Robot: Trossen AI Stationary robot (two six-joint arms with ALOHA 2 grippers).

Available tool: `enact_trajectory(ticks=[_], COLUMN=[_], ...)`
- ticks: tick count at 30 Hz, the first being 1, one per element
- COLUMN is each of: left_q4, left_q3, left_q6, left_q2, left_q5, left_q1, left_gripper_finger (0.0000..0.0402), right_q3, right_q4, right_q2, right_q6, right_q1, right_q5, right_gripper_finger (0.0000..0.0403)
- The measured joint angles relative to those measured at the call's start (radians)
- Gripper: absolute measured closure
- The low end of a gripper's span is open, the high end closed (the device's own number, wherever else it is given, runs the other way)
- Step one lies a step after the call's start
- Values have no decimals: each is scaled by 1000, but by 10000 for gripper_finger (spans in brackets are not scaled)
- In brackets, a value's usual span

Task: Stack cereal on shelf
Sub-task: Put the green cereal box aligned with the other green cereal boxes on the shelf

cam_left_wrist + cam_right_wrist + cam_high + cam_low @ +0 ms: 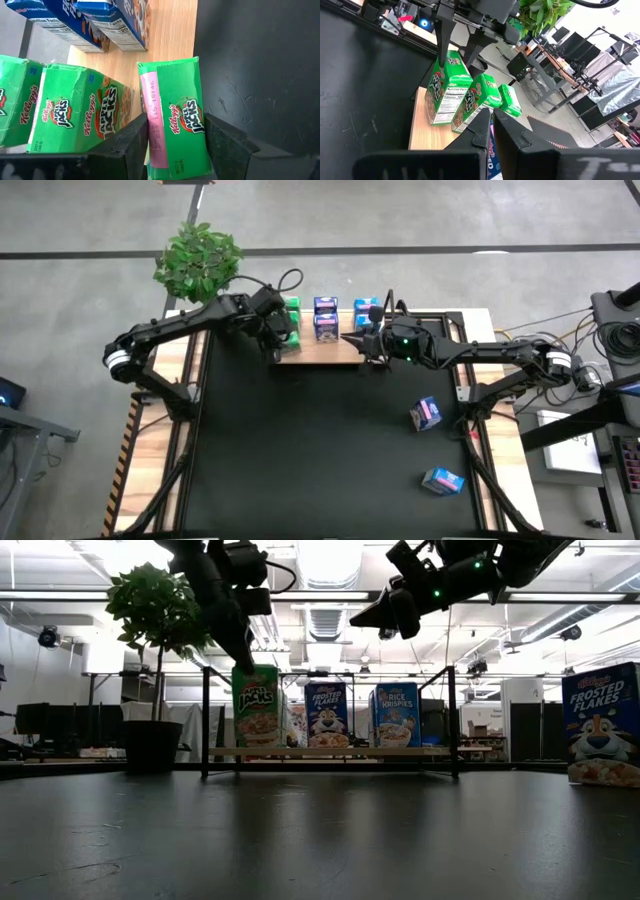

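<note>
The shelf [320,352] stands at the table's far middle, a wood board with black uprights. On it stand green cereal cartons [75,115] at the left and blue ones [328,715] toward the right. My left gripper [177,150] reaches down over the nearest green carton [175,105] at the board's left front, fingers on either side of its top. My right gripper [348,339] hangs shut and empty above the shelf's right half, pointing level toward the left. My left gripper has the green carton's top end [170,135] between its two fingers, one on each broad face. The fingers [441,40] slant down from above and from the table's left. The carton stands upright with its bottom on the shelf board [170,40].
Two blue cartons [426,413] [443,480] are on the black mat at the right. A potted plant [198,258] stands beyond the table's far left corner. The black uprights [205,720] [452,720] bound the shelf's ends.
</note>
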Motion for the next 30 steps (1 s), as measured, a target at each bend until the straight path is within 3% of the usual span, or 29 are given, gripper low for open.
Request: enact_trajectory(ticks=[19, 30], left_q4=[11, 18], left_q3=[0, 2], left_q6=[6, 15], left_q2=[40, 40], left_q5=[-2, -11], left_q1=[8, 8], left_gripper_finger=[219, 176], right_q3=[0, 0], right_q4=[-3, -10], right_q2=[0, 0], right_q6=[-8, -8], right_q1=[0, 0], right_q5=[1, 1], right_gripper_finger=[390, 390])
